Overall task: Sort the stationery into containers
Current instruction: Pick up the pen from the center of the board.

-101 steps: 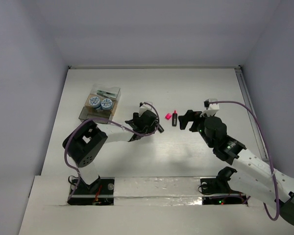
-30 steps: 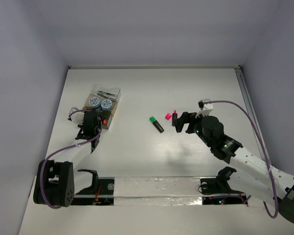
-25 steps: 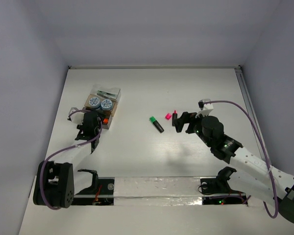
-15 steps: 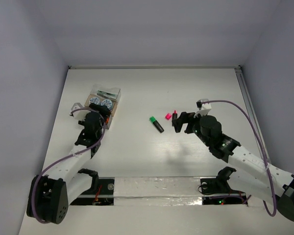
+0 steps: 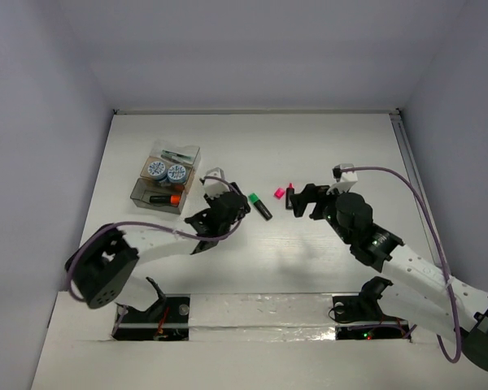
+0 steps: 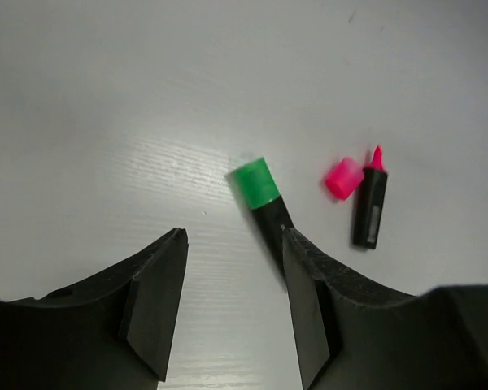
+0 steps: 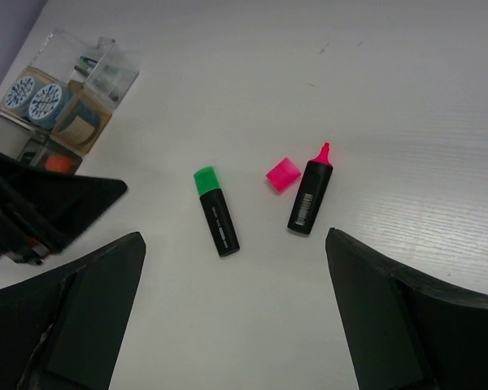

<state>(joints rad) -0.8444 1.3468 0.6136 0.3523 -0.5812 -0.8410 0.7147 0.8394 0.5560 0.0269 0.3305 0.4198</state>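
Observation:
A black marker with a green end (image 5: 259, 205) lies mid-table, also in the left wrist view (image 6: 264, 207) and right wrist view (image 7: 216, 211). A pink-tipped marker (image 5: 289, 196) (image 6: 369, 207) (image 7: 310, 199) and its loose pink cap (image 5: 279, 193) (image 6: 343, 178) (image 7: 283, 174) lie just to its right. My left gripper (image 5: 230, 206) (image 6: 233, 244) is open and empty, just left of the green marker. My right gripper (image 5: 305, 201) (image 7: 234, 240) is open and empty, beside the pink marker. The clear boxes (image 5: 184, 187) (image 7: 98, 122) hold an orange-ended marker (image 5: 164, 198), two blue-white discs (image 5: 166, 171) and thin pens (image 5: 176, 153).
The boxes stand at the left of the white table. Grey walls close the table at the back and both sides. The left arm (image 5: 159, 240) stretches across the near left. My left gripper's fingers (image 7: 49, 203) show in the right wrist view.
My left gripper has left the boxes and swung right to the green marker. The orange marker now lies in the front box. The right arm has hardly moved.

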